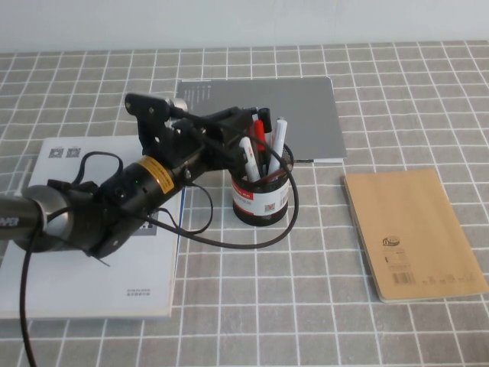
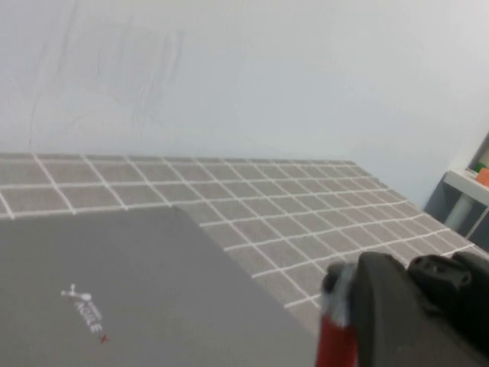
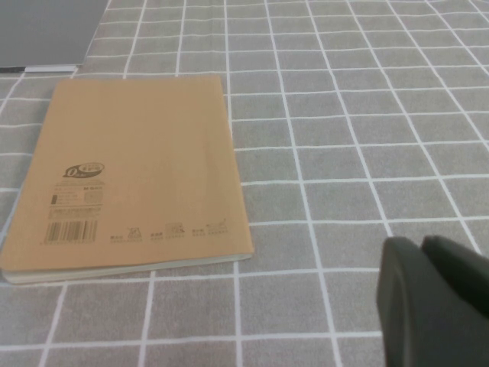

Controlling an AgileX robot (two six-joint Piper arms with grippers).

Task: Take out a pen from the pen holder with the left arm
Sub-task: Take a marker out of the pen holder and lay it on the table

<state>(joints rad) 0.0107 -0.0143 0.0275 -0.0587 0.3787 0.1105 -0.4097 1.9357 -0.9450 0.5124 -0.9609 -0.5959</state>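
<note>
White book cover [image 1: 92, 283] fills the near-left part of the tabletop [image 1: 252, 329]. The left arm [image 1: 114, 202] crosses the book's far-right corner and reaches toward the tabletop centre, with its black cable [image 1: 229, 243] looping through the air in front of the holder.

Toward the right edge lies 1 brown notebook [image 1: 412, 229]. The right gripper [image 3: 424, 260] hangs over bare tabletop near it and touches nothing. Its opening cannot be told.

At the tabletop centre the pen holder [image 1: 260, 205], a black mesh cup, stands upright, just in front of the near edge of the grey notebook [image 1: 306, 115]. It contains several pens, among them white ones [image 1: 278, 141] and a red one [image 1: 260, 128]. None is out yet.

The left gripper [image 1: 250, 122] sits at the pen tops, on the holder's far-left side. The left wrist view shows the red pen close against it. Whether it has closed on that pen cannot be told.

Step in hand, as judged: the grasp, before any lift.

The next move calls for:
1. Closure on 1 pen only, probably the red one.
2. A pull along the pen's axis until its tip clears the rim.
3. Care that the light holder does not tilt or rise with the pen.
</note>
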